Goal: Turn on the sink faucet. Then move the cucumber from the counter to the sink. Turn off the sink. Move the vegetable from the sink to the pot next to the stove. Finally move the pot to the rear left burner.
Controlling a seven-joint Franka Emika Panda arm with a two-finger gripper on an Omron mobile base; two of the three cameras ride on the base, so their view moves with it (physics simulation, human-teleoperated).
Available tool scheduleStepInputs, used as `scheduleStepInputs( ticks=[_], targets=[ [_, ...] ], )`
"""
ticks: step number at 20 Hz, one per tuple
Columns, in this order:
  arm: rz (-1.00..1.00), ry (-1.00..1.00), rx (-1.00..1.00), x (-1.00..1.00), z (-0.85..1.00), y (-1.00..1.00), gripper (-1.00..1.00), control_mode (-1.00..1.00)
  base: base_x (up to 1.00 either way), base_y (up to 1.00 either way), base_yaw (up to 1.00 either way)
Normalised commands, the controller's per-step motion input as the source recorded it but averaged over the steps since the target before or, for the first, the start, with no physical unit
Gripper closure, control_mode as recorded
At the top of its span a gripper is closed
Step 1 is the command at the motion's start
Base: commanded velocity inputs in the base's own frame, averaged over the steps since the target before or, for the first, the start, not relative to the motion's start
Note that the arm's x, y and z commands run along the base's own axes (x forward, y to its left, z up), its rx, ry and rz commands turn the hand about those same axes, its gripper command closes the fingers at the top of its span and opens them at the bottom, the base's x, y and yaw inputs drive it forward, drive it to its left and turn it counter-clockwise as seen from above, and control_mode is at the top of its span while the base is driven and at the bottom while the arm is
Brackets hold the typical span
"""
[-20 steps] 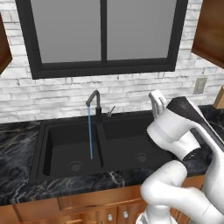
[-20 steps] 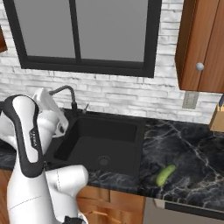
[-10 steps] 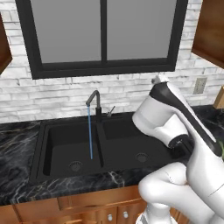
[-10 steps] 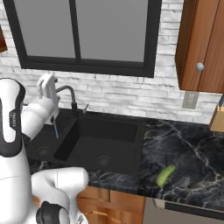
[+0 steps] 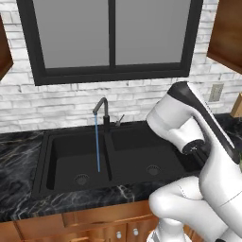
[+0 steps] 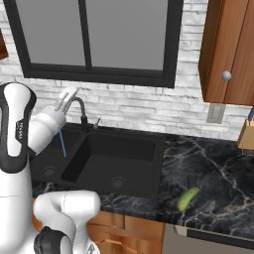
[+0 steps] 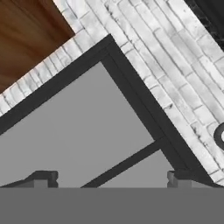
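The black gooseneck sink faucet (image 5: 102,111) (image 6: 79,106) runs a thin blue stream (image 5: 97,146) into the left basin of the black double sink (image 5: 134,153) (image 6: 116,158). My gripper (image 6: 69,93) is raised in front of the faucet and to its right, tilted up toward the window. It is open and holds nothing. In the hand view its fingertips (image 7: 41,177) stand wide apart against the window pane. The small green cucumber (image 6: 187,198) lies on the black marble counter (image 6: 218,168), right of the sink near the front edge.
A wooden knife block (image 6: 246,136) (image 5: 236,106) stands at the far right of the counter. A wall outlet (image 6: 215,113) sits on the white brick above it. A brown wall cabinet (image 6: 228,49) hangs over that side. My own arm (image 5: 189,127) crosses the right basin.
The hand has lifted away from the faucet and tipped upward toward the window while the arm swung. The water keeps running. The cucumber has not moved.
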Motion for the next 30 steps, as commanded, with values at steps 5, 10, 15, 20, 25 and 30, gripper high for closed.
scheduleStepInputs(
  ticks=[5,10,15,20,25,30],
  targets=[
    [-0.08,0.22,0.53,-0.32,0.73,-0.19,-1.00,-1.00,0.00,0.00,0.00],
    [-0.09,0.22,0.48,-0.25,0.82,-0.19,-1.00,-1.00,0.00,0.00,0.00],
    [-0.08,0.27,0.45,-0.18,0.93,-0.14,-1.00,-1.00,0.00,0.00,0.00],
    [-0.10,0.42,0.37,-0.14,0.78,-0.06,-1.00,-1.00,0.00,0.00,0.00],
    [-0.16,0.42,0.33,-0.28,0.22,-0.42,-1.00,-1.00,0.00,0.00,0.00],
    [-0.15,0.41,0.38,-0.51,0.28,-0.43,-1.00,-1.00,0.00,0.00,0.00]
  ],
)
